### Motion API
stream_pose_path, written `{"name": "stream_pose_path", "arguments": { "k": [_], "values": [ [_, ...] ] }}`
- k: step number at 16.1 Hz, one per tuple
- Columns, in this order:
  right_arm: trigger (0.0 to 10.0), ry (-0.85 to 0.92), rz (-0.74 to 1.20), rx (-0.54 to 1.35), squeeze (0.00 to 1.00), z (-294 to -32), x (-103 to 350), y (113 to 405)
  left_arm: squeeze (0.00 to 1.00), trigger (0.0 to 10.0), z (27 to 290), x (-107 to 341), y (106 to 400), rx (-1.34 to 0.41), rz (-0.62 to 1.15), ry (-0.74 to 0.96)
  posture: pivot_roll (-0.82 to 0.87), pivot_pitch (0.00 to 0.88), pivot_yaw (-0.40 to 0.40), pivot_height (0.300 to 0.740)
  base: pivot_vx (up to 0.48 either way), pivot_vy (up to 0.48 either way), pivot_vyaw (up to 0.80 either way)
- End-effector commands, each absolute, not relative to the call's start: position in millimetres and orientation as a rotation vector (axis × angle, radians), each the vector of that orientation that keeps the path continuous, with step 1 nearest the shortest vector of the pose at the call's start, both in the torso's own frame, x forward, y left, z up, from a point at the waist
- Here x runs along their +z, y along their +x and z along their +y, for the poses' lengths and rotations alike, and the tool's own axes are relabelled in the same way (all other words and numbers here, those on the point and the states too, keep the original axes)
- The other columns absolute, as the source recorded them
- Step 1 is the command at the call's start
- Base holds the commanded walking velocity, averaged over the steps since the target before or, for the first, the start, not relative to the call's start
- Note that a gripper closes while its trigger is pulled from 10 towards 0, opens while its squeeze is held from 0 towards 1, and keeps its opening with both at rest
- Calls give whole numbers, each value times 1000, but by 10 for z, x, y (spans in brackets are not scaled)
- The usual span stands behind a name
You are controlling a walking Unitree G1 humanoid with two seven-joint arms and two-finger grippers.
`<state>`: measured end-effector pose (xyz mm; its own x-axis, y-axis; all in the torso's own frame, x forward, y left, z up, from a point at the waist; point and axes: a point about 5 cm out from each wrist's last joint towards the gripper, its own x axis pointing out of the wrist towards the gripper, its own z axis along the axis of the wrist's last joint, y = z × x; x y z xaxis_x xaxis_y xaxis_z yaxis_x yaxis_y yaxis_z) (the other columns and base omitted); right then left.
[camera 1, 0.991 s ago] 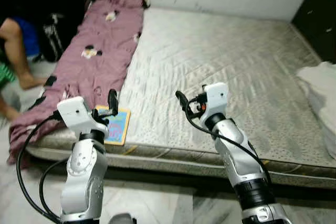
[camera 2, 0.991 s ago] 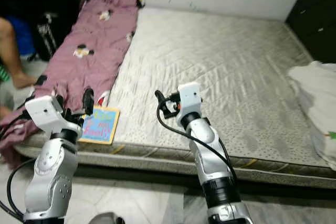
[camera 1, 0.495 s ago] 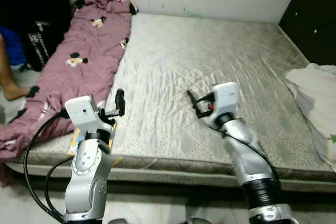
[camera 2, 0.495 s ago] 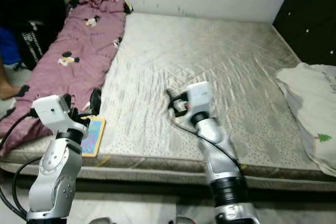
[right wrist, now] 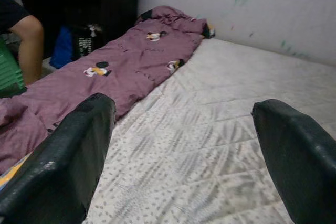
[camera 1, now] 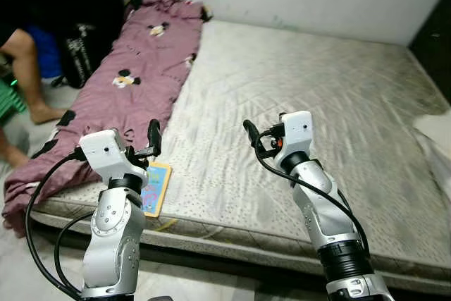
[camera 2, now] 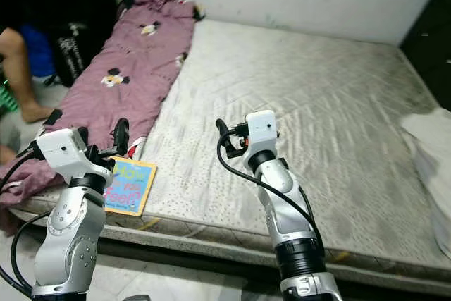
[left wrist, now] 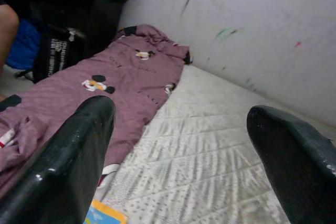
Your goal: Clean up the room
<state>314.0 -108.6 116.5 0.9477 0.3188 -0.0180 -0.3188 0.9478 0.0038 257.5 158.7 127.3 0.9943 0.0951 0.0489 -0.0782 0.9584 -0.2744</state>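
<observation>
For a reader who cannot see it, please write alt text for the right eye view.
Two silver robot arms reach over a bare grey mattress, left gripper and right gripper both empty. A purple blanket lies along its left side, a colourful book near the front edge.

Both arms raised fwd; left claw (camera 1: 152, 139) & right claw (camera 1: 251, 135) fingers spread, empty.

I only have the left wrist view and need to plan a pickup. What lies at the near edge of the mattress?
Observer: A colourful children's book lies flat by the near edge, beside the purple blanket.
Operator: Is the left gripper over it?
Observer: The left gripper is raised above it, fingers open, holding nothing.
Operator: Anything on the far side?
Observer: A white bundle of cloth sits at the mattress's right edge.
</observation>
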Motion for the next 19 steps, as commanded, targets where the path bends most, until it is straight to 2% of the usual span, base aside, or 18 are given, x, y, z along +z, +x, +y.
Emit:
{"name": "stream_pose_path", "arguments": {
  "k": [1,3,7,9,10,12,14,17,19],
  "values": [
    [10000,-11,20,294,0,-1162,1176,3160,0,10000,1546,1278,2579,69,-59,-282,53,0,-44,740,375,0,-800],
    [10000,-15,20,291,0,-1183,1165,3152,0,10000,1552,1244,2580,82,-41,-273,49,0,-40,740,283,0,-556],
    [10000,-34,31,272,0,-1267,1109,3130,0,10000,1558,1160,2619,105,7,-149,38,0,-25,740,0,0,0],
    [10000,-58,14,224,0,-1534,1128,3060,0,10000,1777,1129,2518,132,-23,10,32,0,-25,740,0,0,0],
    [10000,-63,12,217,0,-1578,1129,3046,0,10000,1825,1116,2497,149,-24,30,32,0,-28,740,0,0,0],
    [10000,-139,-12,163,0,-1865,1197,3011,0,10000,2161,1018,2401,261,-8,104,29,0,-54,740,0,0,0],
    [10000,-185,-40,131,0,-2033,1341,3132,0,10000,2396,984,2331,350,-8,114,30,0,-85,740,0,0,0],
    [10000,-174,-62,149,0,-1958,1421,3236,0,10000,2369,978,2305,343,-11,98,45,0,-87,740,0,0,0],
    [10000,-156,-51,162,0,-1871,1369,3179,0,10000,2295,941,2292,321,0,85,43,0,-76,740,0,0,-400]
  ]
}}
